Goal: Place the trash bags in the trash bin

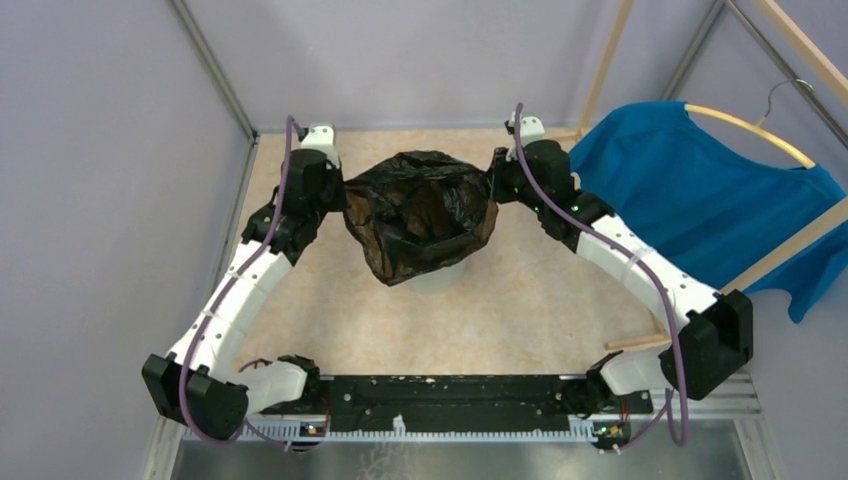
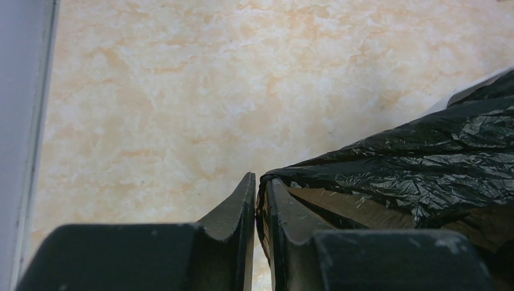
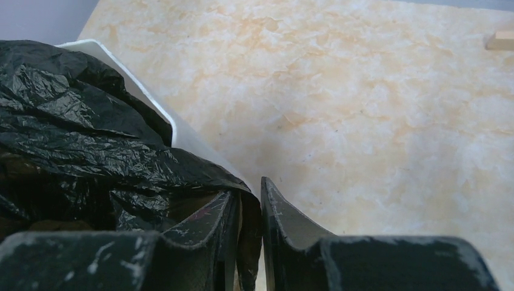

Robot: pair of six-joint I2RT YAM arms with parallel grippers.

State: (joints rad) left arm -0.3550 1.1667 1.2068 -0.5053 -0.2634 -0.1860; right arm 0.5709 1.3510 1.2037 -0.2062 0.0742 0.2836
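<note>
- To the left of the trash bin, the left gripper hangs above the beige marble-patterned tabletop at about the level of the bin's top. Its two black fingers are clenched almost together.
- A fold of the bag's left edge is nipped in that narrow gap. In the left wrist view the film wraps over the tip of the finger on the bin's side.
- The thin, glossy, wrinkled black plastic trash bag sits over the top of the bin. It is pulled wide between the two grippers, with its mouth open upward. The stretched inside looks brownish and slightly see-through.
- The tall translucent white plastic trash bin stands on the tabletop, midway between the arms. The bag hides nearly all of it from above, leaving only a pale strip below the bag's lower edge. From the right wrist, part of its white rim shows beside the film.
- To the right of the bin, the right gripper is likewise clenched. The bag's right edge drapes over its bin-side finger and down into the gap.
- Well to the right of the bin, a blue cloth T-shirt hangs on a wooden hanger.
</note>
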